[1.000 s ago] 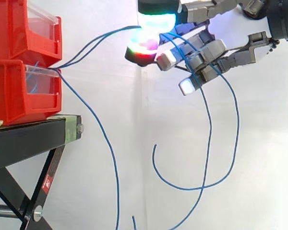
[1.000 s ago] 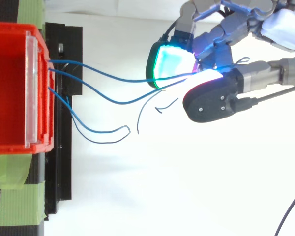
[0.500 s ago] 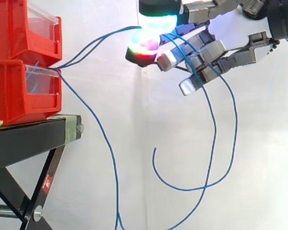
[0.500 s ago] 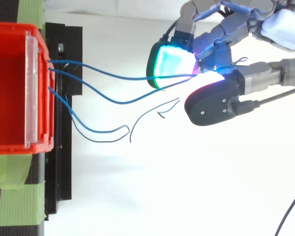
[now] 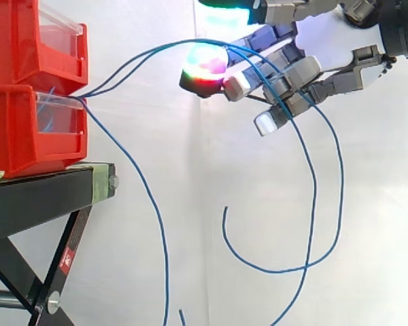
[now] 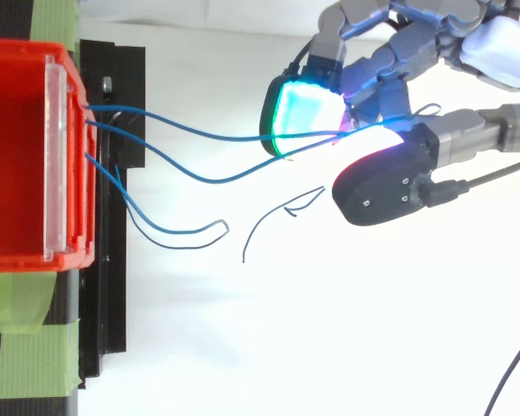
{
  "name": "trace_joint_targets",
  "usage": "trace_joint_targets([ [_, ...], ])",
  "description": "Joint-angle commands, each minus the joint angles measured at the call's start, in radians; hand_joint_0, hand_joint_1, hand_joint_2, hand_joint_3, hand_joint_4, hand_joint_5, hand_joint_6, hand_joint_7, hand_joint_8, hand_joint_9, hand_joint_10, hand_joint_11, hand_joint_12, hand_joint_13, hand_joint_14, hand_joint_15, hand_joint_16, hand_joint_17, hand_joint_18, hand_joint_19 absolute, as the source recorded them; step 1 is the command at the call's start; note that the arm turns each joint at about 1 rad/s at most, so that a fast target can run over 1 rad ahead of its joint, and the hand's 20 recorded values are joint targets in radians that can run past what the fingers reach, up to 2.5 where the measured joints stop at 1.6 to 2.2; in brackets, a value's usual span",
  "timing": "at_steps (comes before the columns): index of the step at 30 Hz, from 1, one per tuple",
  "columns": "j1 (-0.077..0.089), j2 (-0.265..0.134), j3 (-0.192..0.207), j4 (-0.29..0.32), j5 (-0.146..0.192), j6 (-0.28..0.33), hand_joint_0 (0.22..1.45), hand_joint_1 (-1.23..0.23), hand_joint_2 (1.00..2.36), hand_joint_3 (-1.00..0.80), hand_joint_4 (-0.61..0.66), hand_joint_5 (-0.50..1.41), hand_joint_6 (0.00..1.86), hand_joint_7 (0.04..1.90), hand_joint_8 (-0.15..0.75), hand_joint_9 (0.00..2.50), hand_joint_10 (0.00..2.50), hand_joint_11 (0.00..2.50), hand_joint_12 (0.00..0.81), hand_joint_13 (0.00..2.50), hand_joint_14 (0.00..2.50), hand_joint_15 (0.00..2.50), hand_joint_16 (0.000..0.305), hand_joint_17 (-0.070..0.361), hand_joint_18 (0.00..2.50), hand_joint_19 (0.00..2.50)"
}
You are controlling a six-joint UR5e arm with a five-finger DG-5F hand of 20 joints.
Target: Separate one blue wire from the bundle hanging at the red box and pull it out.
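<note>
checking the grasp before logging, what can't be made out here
- Where the wires meet the robot hand: top view, lost in its glow.
- Wire ends in the box: side view, behind its red wall.
- Some hanging wire ends: side view, cut off by the bottom edge.

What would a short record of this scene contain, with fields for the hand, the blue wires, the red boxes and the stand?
hand: away from the boxes, about level with the upper one, fingers curled round two blue wires
path of those wires: from the front of the lower red box to the hand, then down in long loops
third wire: hangs from the same box beside the stand, apart from the hand
upper red box: stacked on the lower one
stand: black, carries both boxes
</note>
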Motion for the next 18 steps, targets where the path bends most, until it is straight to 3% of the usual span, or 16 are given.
trace_joint_targets([
  [1,0.0,0.0,0.0,0.0,0.0,0.0,0.48,-0.65,1.0,-0.5,0.16,-0.22,0.93,0.82,0.371,0.89,0.0,1.4,0.446,0.91,1.27,1.24,0.055,0.124,0.85,0.74],
  [9,0.0,0.0,0.0,0.0,0.0,0.0,0.57,-0.56,1.0,-0.5,0.14,-0.2,0.92,0.86,0.342,0.92,0.01,1.4,0.405,0.92,1.14,1.33,0.049,0.11,0.81,0.76],
  [18,0.0,0.0,0.0,0.0,0.0,0.0,0.63,-0.72,1.0,-0.47,0.13,-0.2,0.92,0.86,0.332,0.93,0.01,1.39,0.407,0.93,1.08,1.38,0.048,0.107,0.81,0.75],
])
